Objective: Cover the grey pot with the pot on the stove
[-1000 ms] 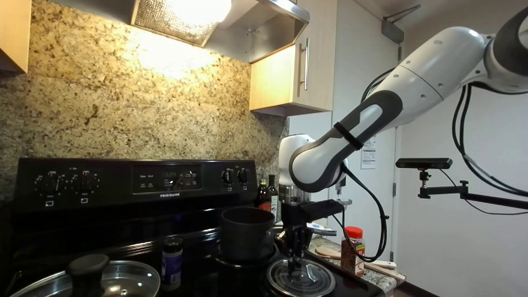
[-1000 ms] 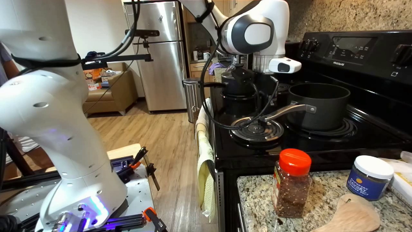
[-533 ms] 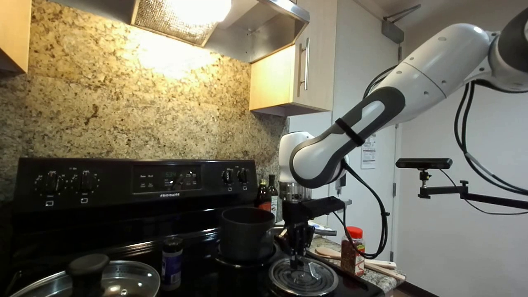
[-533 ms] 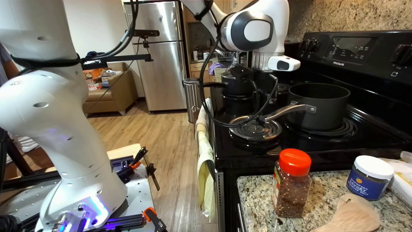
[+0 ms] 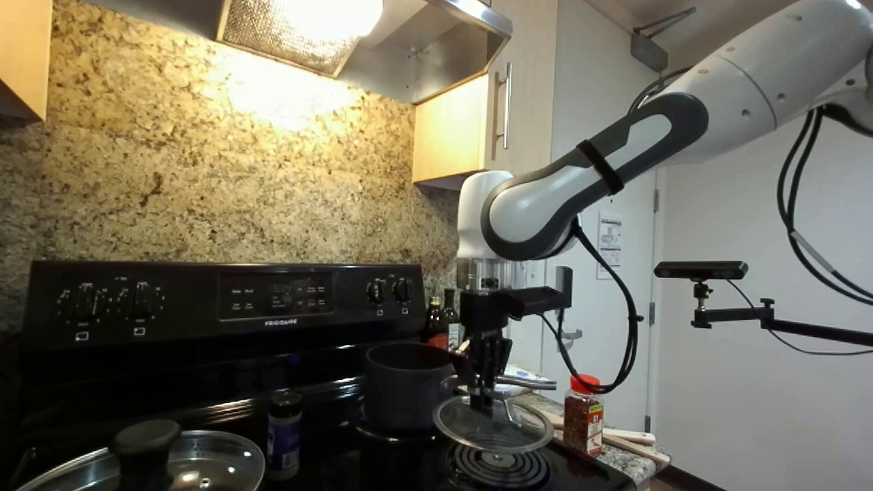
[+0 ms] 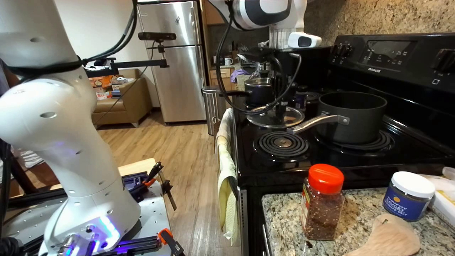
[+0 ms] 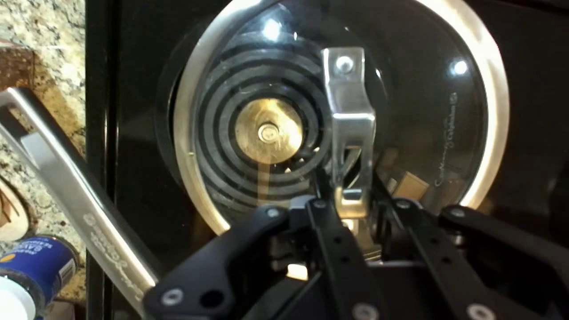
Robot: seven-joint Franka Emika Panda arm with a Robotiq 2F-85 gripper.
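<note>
The black gripper [image 5: 481,402] — fingers [image 7: 334,240] clamped on the silver handle [image 7: 354,126] — holds a round glass lid [image 5: 505,435] aloft near the dark-grey pot [image 6: 352,122].

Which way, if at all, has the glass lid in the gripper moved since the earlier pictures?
Yes: in an exterior view, the glass lid has moved up relative to the coil burner.

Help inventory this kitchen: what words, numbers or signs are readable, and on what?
"FRIGIDAIRE": control panel.
"SAVORY", rest unclear: blue jar.
Too small or blurred: display digits, knob markings, script on glass lid and pot handle, labels on red-capped jar, shaker and bottles, door notice.
</note>
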